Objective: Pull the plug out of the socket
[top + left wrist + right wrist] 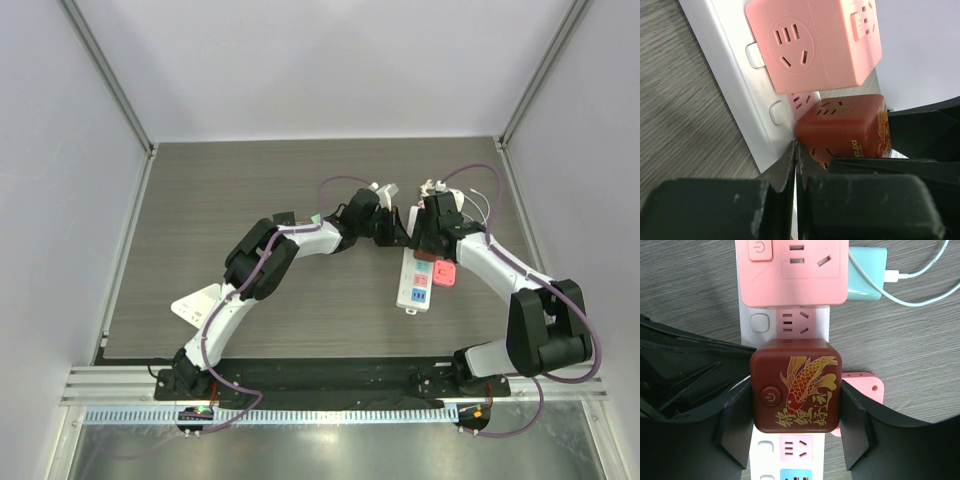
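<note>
right gripper point(796, 407) — clamped on red plug point(797, 382) | left gripper point(795, 152) — closed, at socket strip point(735, 80)

table point(250, 190): grey wood-grain top, filling the middle of the overhead view.
walls point(320, 60): pale panels closing in from 9 through 12 to 3 o'clock, with metal posts at the far corners.
pink cube point(790, 270): adapter with a power button and socket faces, at 12 o'clock in the right wrist view.
charger point(867, 275): teal, touching the pink cube's side at 1 o'clock.
cable point(920, 270): white, running from the charger out toward 2 o'clock.
pink block point(446, 272): lying on the table at 4 o'clock in the overhead view.
white wedge point(197, 300): flat on the table at 8 o'clock.
rail point(300, 378): aluminium, along 6 o'clock.
</note>
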Controlling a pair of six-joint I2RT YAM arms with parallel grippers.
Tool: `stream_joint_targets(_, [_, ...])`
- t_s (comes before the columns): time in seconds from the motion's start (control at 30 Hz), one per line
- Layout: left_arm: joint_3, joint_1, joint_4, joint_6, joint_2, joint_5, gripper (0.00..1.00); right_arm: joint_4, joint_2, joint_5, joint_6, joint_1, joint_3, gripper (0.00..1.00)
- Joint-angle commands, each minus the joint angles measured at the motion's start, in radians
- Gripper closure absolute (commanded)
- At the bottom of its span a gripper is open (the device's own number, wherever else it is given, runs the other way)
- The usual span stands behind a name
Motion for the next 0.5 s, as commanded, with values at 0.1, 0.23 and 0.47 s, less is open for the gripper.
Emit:
stream_joint_targets(0.1, [0.005,-0.021,-0.205,0.069,0.025,-0.082,1.0,0.089,-0.092,-0.024,0.044,0.002,0.035,0.99])
stream_joint_targets(0.23, [0.015,-0.021,-0.221,0.07,0.033,-0.089,1.0,0.095,-0.119,-0.013,0.061,0.014,0.035,0.99])
stream_joint_targets(0.47, [0.025,-0.024,-0.225,0.072,0.033,-0.081,1.0,0.0,-0.129,0.086,0.075,0.065,0.094,0.99])
